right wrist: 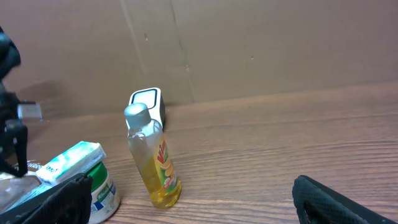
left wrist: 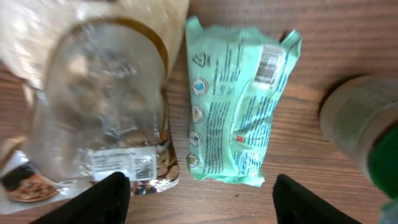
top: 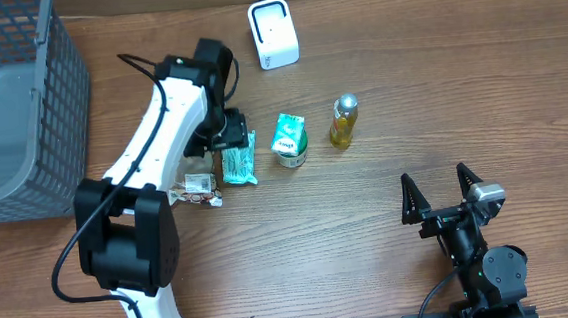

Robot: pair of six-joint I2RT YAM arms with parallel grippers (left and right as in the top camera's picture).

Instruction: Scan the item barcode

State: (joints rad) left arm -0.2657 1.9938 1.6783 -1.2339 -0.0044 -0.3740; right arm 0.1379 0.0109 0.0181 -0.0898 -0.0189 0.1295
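Mint-green plastic, that's the packet [left wrist: 236, 106] I'd bet is the item to scan. It's lying flat on the wooden table [top: 392, 272] with its barcode facing up, right under the left gripper [left wrist: 200, 186]. The jaws are spread wide on either side of its near end, gripping nothing. Label-up like that makes sense if it's going to the white scanner [top: 273, 34] at the back, which is still well apart from it.

The right gripper [top: 434, 184] sits off to the side with its fingers wide and nothing in them, out of the way I guess.

Count: two mint packets, one clear bag [left wrist: 99, 106] beside the one on the table, one green-and-white tub [top: 289, 141], one yellow bottle [top: 343, 121], one scanner and one grey basket [top: 55, 105].
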